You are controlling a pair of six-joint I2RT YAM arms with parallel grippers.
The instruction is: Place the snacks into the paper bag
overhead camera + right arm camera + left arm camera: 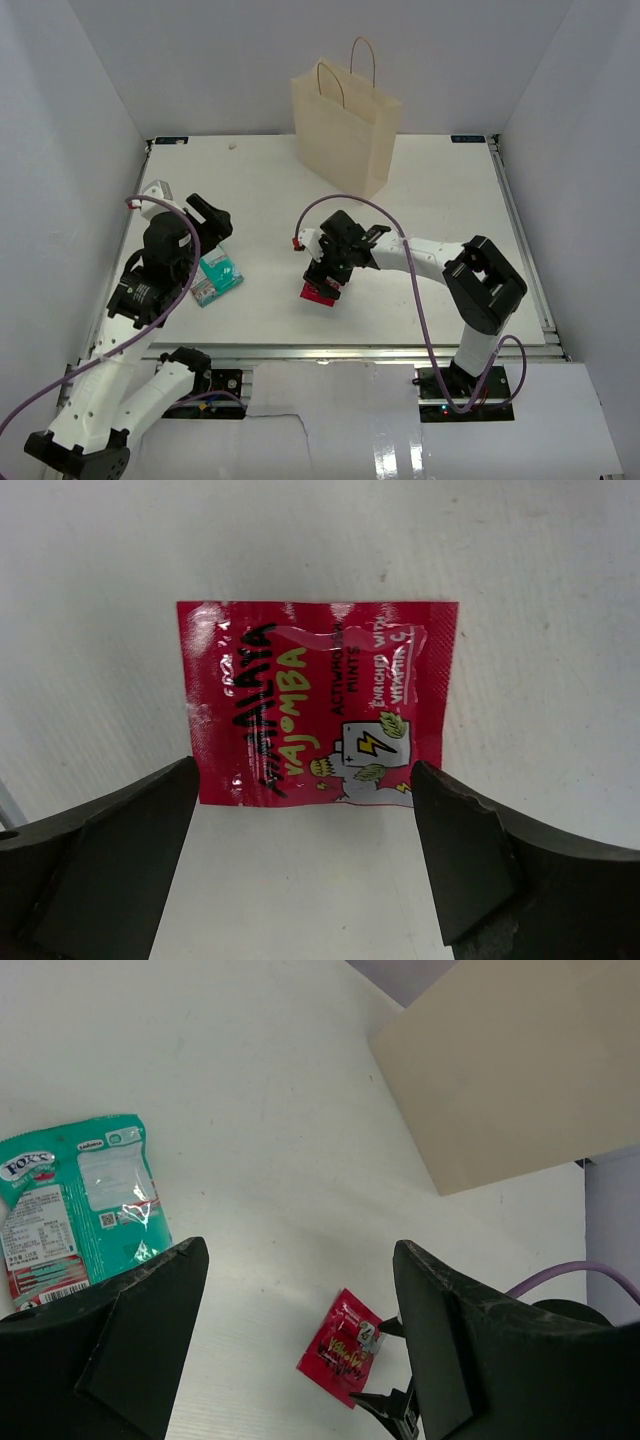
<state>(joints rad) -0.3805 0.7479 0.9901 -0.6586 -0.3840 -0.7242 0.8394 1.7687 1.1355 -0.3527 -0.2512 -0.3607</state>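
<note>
The paper bag stands upright at the back middle of the table; its side shows in the left wrist view. A red-pink sachet lies flat near the front middle. My right gripper hangs just over it, open, with the fingers straddling the sachet's near edge and the gripper empty. A teal-and-white pack lies flat at the front left. My left gripper is open and empty above the table behind it. The left wrist view shows the pack and the sachet. No other snacks are in view.
White enclosure walls close in on the left, back and right. The table's metal rail runs along the front edge. A purple cable arches over the right arm. A small speck lies at the back left.
</note>
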